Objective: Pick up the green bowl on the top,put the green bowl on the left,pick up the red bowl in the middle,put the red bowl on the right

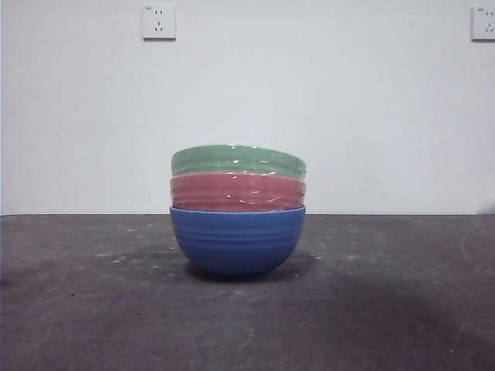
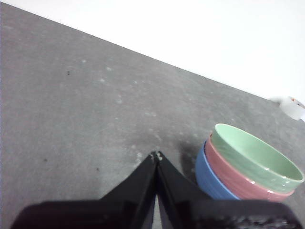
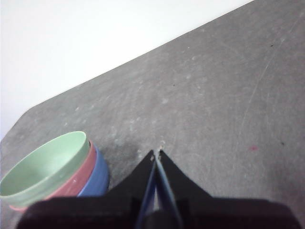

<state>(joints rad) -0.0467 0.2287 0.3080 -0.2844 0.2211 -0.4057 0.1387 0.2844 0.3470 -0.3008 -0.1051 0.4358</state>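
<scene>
My left gripper closed and empty, my right gripper likewise, green bowl atop red bowl in blue bowl, off to the side of both jaw pairs

A single stack of three nested bowls stands on the dark grey surface: the green bowl on top, the red bowl beneath it, a blue bowl at the base. Bare surface stretches to both sides of the stack and in front of it, and the space above the green bowl's rim is open. Behind the surface rises a white wall. The left gripper and right gripper hang over bare surface on opposite sides of the stack, apart from it, jaws pressed together.
</scene>
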